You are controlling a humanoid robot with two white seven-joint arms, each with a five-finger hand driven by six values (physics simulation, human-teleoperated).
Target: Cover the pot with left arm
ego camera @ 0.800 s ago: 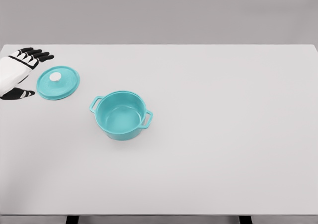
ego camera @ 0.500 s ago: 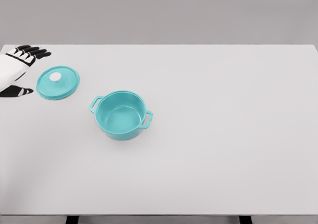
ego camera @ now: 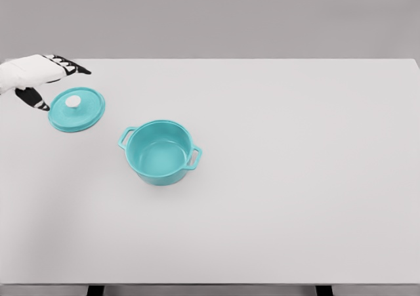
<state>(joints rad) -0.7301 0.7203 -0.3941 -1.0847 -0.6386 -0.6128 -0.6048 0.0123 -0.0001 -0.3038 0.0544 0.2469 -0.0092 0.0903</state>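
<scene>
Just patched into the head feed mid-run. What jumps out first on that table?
The open teal pot stands left of the table's middle, uncovered, a handle on either side. Its matching lid, with a white knob, lies flat on the white table up and to the left of the pot, apart from it. The left hand hovers at the far left edge beside the lid, fingers spread, holding nothing.

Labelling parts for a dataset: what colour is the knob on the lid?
White, on the teal lid; clearest in the head view.
</scene>
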